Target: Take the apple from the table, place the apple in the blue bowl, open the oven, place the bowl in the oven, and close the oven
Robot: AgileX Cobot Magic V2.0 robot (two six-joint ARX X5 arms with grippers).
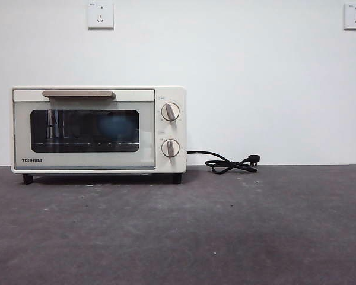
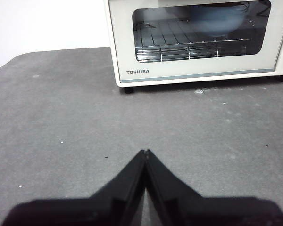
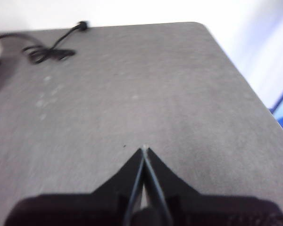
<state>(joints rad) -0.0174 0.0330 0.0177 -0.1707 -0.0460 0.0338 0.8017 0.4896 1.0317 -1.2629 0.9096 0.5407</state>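
Oven shut, bowl inside — the task looks finished.

The desk point(image 1: 225, 231) carries the oven point(image 1: 98, 129), long axis along the wall, door facing the arms. Behind the glass the bowl point(image 2: 216, 20) sits upright on the rack; the apple can't be made out. Left hand point(image 2: 145, 153) and right hand point(image 3: 145, 149) hang clear over the desk — each pressed together, empty.
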